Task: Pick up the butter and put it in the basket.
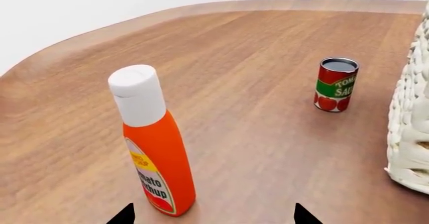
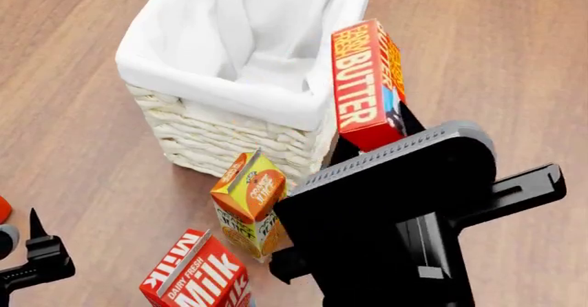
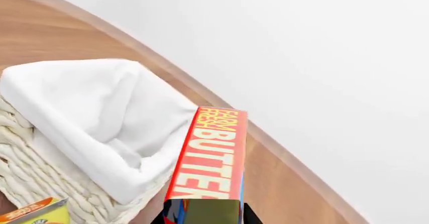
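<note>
My right gripper (image 2: 381, 133) is shut on the butter (image 2: 365, 83), a slim red box with white "BUTTER" lettering, and holds it upright in the air at the basket's near right corner. In the right wrist view the butter (image 3: 209, 158) stands between the dark fingertips (image 3: 249, 215), beside the white-lined basket (image 3: 100, 133). The basket (image 2: 230, 131) is cream wicker with a white liner. My left gripper (image 2: 35, 245) is low at the left edge; in the left wrist view its tips (image 1: 305, 216) are spread wide and empty (image 1: 213, 216).
An orange juice carton (image 2: 248, 200) and a red milk carton (image 2: 197, 276) stand in front of the basket. A ketchup bottle (image 1: 152, 148) and a tomato sauce can (image 1: 336, 85) stand on the wooden table near the left gripper, with the basket's wall (image 1: 412, 128) beside.
</note>
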